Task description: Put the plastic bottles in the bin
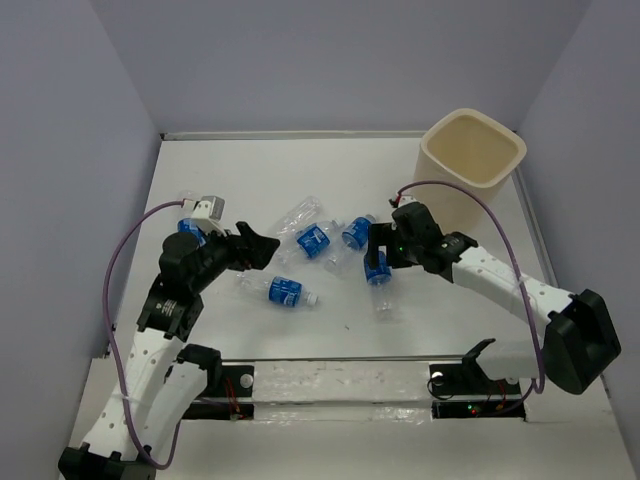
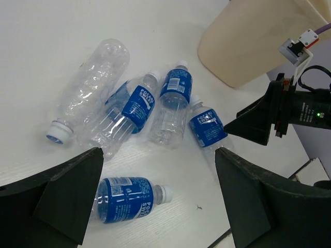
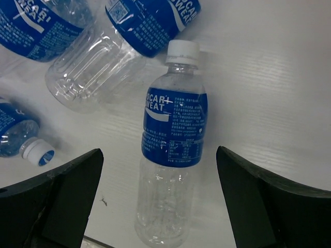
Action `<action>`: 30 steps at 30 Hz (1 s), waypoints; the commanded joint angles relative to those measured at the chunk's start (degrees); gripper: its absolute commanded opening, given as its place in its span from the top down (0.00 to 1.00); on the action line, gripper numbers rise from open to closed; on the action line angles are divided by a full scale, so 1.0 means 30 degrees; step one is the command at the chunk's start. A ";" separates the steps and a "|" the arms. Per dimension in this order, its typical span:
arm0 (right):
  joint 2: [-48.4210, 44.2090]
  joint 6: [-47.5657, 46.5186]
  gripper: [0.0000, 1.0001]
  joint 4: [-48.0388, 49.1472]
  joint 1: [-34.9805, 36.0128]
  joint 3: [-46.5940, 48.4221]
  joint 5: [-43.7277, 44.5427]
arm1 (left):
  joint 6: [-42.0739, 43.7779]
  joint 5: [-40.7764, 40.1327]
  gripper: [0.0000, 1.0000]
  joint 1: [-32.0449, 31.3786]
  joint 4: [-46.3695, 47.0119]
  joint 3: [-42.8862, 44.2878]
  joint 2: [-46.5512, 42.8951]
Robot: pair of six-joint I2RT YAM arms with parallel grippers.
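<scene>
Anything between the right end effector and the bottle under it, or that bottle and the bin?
Nothing visible. The open right end effector hangs straight over the bottle, other bottles off to its side; bare table from there to the bin.

All but one of the plastic bottles (image 3: 166,196) carry blue labels (image 2: 138,106) reading "POCARI SWEAT" (the smaller print is unreadable).

Seen from above, the left arm (image 1: 185,268) covers most of one plastic bottle (image 1: 189,227), and the right gripper (image 1: 375,257) hides another's cap end. The right wrist view's edges cut three plastic bottles short, and the small print on the label (image 3: 175,129) is unreadable. The left wrist view crops the bin (image 2: 243,41).
</scene>
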 commanded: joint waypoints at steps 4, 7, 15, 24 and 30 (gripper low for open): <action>0.2155 0.0049 0.04 0.1189 -0.0058 0.0041 -0.0893 | -0.0337 -0.0698 0.01 -0.0001 -0.0038 0.0015 0.0249; 0.3037 -0.0039 0.04 0.1425 -0.0232 0.0246 -0.0894 | -0.0338 -0.0756 0.01 -0.0001 -0.0038 -0.0043 0.0044; 0.5381 -0.0215 0.12 0.2069 -0.0234 0.0276 0.0245 | -0.0425 -0.1020 0.01 -0.0030 -0.0096 -0.0043 -0.0132; 0.3016 0.0282 0.50 0.1194 -0.0234 -0.0748 0.0482 | -0.0455 -0.1401 0.01 -0.0030 -0.0243 0.0045 -0.0161; -0.2249 0.0429 0.52 -0.1532 -0.0234 -0.0751 -0.0950 | -0.0513 -0.1079 0.01 -0.0030 -0.0155 0.0015 -0.0073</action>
